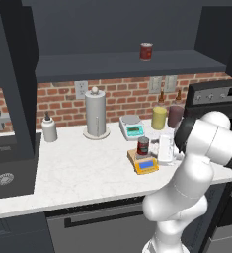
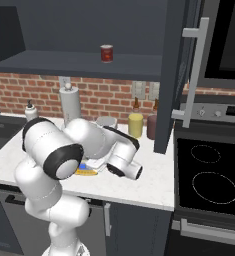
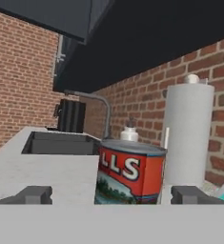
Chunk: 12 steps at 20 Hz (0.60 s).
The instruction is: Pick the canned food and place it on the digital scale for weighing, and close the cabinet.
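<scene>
As the doors of the cabinet (image 2: 174, 75) stand swung out, one at the right edge of the shelf and one at the far left, I judge the closing step not yet done. Its shelf carries a brighter red can (image 1: 146, 51), which is not my object. Below it the white counter (image 1: 78, 173) runs from the sink at the left to the stove (image 2: 214, 180) at the right, backed by red brick. On the counter, from larger to smaller: a paper towel roll (image 1: 96, 112) on its stand toward the far wall, a white-grey scale (image 1: 132, 127) to its right, a yellow canister (image 1: 159, 118) and a dark one beside it, and a soap bottle (image 1: 49, 129) at the far left.

Nearer the front edge lies the digital scale (image 1: 146, 164), yellow-orange with a blue display, and the canned food (image 1: 143, 146) stands upright on its platform. I judge the placing step complete.

My gripper (image 3: 111, 195) sits level with the tin, fingers spread fully wide with one tip on each side of it and clear space between; I hold nothing. What remains, in my judgement, is to draw back and shut the cabinet doors.
</scene>
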### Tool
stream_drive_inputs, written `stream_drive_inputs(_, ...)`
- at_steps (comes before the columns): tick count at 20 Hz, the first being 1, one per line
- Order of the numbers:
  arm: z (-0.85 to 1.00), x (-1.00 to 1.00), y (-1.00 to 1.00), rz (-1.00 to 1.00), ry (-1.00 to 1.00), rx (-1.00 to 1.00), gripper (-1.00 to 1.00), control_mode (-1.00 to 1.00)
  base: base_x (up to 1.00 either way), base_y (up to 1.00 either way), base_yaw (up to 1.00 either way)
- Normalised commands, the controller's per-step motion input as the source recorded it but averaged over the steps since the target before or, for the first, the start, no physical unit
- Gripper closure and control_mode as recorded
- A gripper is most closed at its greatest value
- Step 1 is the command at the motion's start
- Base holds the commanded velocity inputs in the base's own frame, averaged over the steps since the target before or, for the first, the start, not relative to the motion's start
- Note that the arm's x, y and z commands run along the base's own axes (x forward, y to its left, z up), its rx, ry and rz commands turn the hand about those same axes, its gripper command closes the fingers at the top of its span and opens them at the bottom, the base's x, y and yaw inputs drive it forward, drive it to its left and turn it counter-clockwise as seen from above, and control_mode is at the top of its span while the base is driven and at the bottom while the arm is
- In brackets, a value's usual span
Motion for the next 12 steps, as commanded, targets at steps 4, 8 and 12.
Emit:
stream_drive_inputs(4,0.49,-0.57,-0.32,0.0,-0.3,0.14,-1.0,-1.0,0.0,0.0,0.0)
stream_drive_inputs(8,0.86,-0.79,-0.26,0.0,-0.37,0.12,-1.0,-1.0,0.0,0.0,0.0)
stream_drive_inputs(12,1.0,-0.63,-0.12,0.0,-0.31,0.08,-1.0,-1.0,0.0,0.0,0.0)
